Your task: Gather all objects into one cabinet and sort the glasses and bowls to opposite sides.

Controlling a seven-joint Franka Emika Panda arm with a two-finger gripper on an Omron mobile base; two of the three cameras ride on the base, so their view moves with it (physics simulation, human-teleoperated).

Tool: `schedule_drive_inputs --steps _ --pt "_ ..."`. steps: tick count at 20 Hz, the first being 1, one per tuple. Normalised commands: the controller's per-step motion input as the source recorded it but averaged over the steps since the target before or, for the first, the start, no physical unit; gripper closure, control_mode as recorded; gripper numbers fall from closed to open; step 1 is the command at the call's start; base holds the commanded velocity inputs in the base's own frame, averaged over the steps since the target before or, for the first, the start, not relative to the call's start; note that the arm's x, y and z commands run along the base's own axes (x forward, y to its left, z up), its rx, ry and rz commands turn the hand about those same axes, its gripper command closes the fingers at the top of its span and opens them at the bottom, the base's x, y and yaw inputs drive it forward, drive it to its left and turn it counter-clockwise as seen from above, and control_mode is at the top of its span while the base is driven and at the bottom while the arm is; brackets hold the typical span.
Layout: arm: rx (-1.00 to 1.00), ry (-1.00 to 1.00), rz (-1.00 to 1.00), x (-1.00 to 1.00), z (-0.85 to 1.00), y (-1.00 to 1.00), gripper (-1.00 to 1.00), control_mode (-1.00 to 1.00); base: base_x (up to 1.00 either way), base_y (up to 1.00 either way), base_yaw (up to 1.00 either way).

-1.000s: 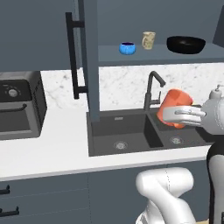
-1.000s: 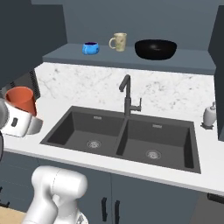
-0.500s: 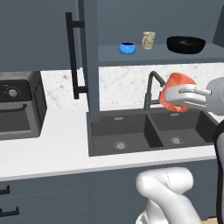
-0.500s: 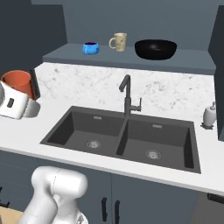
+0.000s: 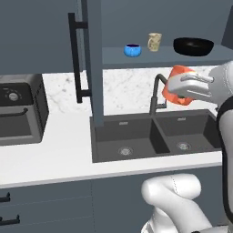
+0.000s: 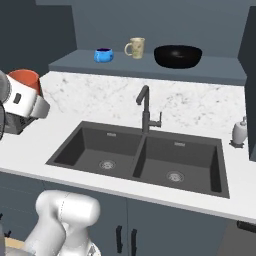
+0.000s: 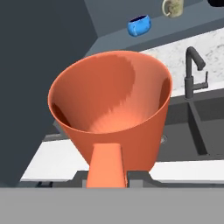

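You are in a kitchen: a double sink (image 6: 145, 155) with black faucet (image 6: 145, 107), marble backsplash (image 6: 200, 105), white counter (image 5: 50, 157) and slate-blue cabinet (image 5: 93, 59)

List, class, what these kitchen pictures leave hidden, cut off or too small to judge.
- Tool fingertips: hidden behind the orange cup in the hand view.
- Beige mug: pattern too small to read in the right base view.
- Black bowl: inside too dark to judge in the left base view.
- Soap dispenser: mostly hidden behind the robot arm in the left base view.
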Motion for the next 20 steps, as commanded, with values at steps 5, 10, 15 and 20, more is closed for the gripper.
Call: schedule_drive_inputs --steps 5,10,15,20 --pt "0.0 -0.01 0.0 0.6 0.0 -0.01 1.0 -1.0 0.0 0.0 0.0" --pt "0.0 -0.04 0.0 0.53 0.03 0.0 1.0 -1.0 0.0 0.0 0.0" --pt "0.0 -0.03 -0.02 0.51 0.14 -0.09 1.0 -1.0 0.0 0.0 0.0" --pt "0.0 0.0 -0.04 0.57 0.21 -0.05 1.0 -1.0 0.0 0.0 0.0"
